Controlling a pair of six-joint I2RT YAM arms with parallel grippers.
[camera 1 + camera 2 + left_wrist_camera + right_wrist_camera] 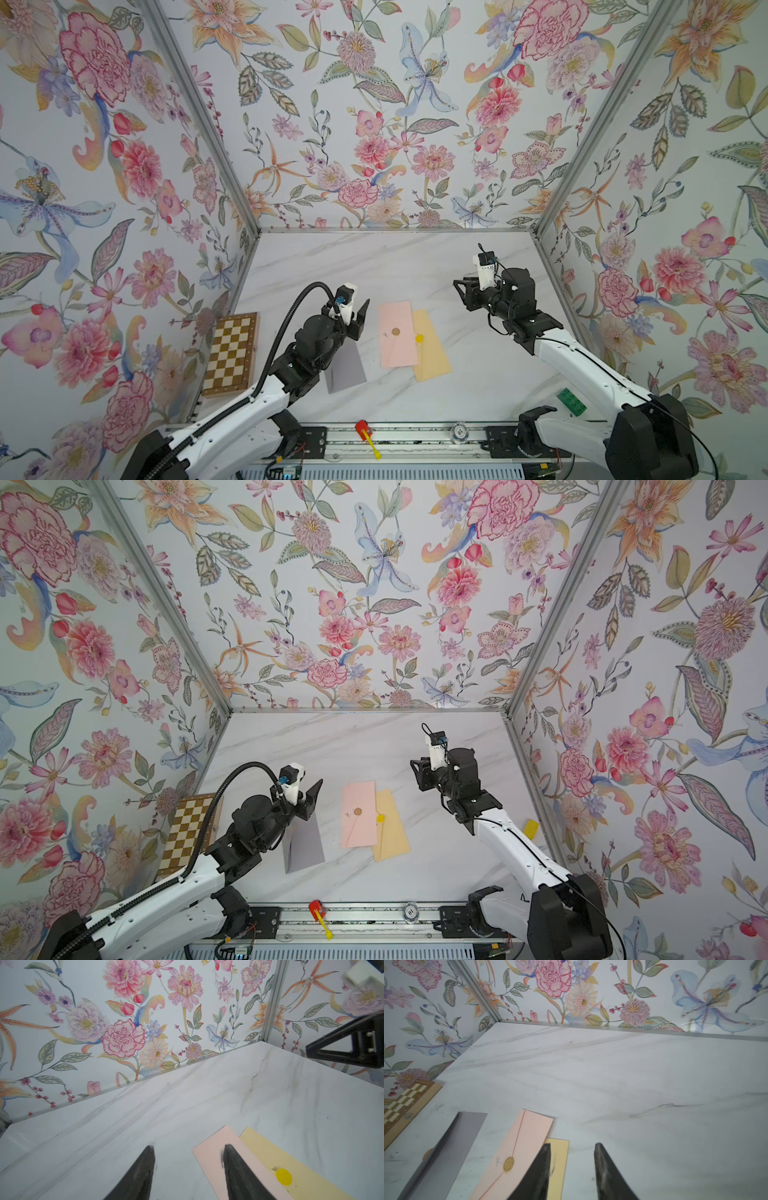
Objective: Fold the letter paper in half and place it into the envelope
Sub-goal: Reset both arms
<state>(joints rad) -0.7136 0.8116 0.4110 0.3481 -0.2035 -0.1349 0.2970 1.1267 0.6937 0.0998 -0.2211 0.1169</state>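
The grey letter paper (347,370) (452,1147) lies on the marble table, its far-left part hidden under my left arm. A darker band runs along one long side of it. Just to its right a pink envelope (397,334) (519,1153) with a gold seal lies over the edge of a yellow envelope (432,349) (301,1167) bearing a yellow dot. My left gripper (360,318) (188,1147) hangs open and empty above the paper's far end, beside the pink envelope. Off to the right and farther back, my right gripper (460,286) (573,1145) hovers open, holding nothing.
A chessboard (232,353) lies against the left wall. A green brick (571,401) sits near the right arm's base and a yellow block (530,828) by the right wall. A red and yellow tool (365,434) rests on the front rail.
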